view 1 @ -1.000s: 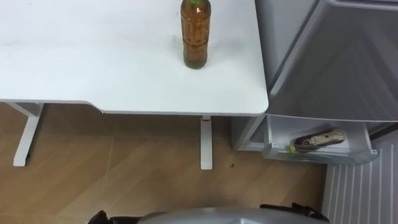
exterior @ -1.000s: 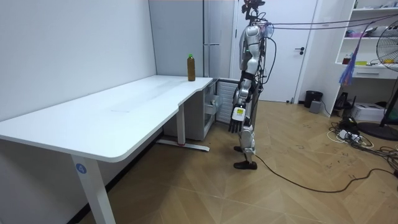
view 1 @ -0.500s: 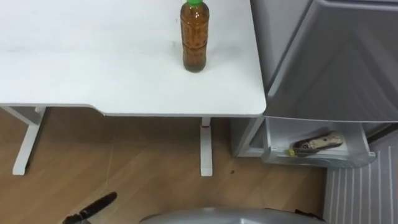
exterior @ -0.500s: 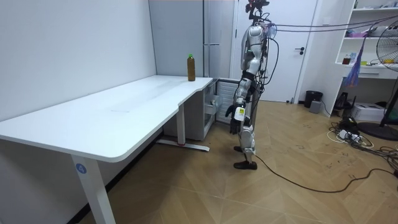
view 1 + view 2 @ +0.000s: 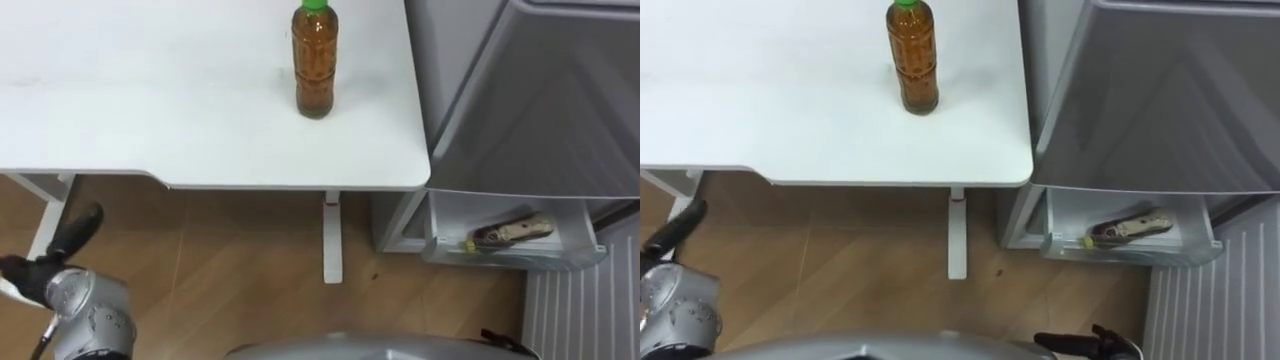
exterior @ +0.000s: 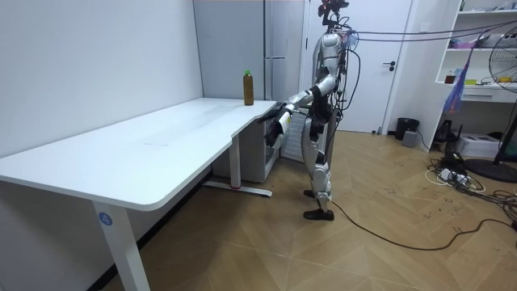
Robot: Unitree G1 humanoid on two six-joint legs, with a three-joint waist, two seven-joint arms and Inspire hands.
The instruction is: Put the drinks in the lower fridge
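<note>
Hovering loose-fingered over floor [image 5: 230, 270], left hand [image 5: 52, 262] sits before table [image 5: 150, 120] edge, bottle [image 5: 315, 62] well apart.

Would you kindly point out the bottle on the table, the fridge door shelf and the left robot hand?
bottle [image 5: 315, 65], left eye view, middle of its body.
fridge door shelf [image 5: 520, 256], left eye view, front wall.
left robot hand [image 5: 78, 228], left eye view, a finger.

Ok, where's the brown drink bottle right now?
In the left eye view the bottle stands upright at top centre, on the white table toward its right end, next to the fridge.
</note>
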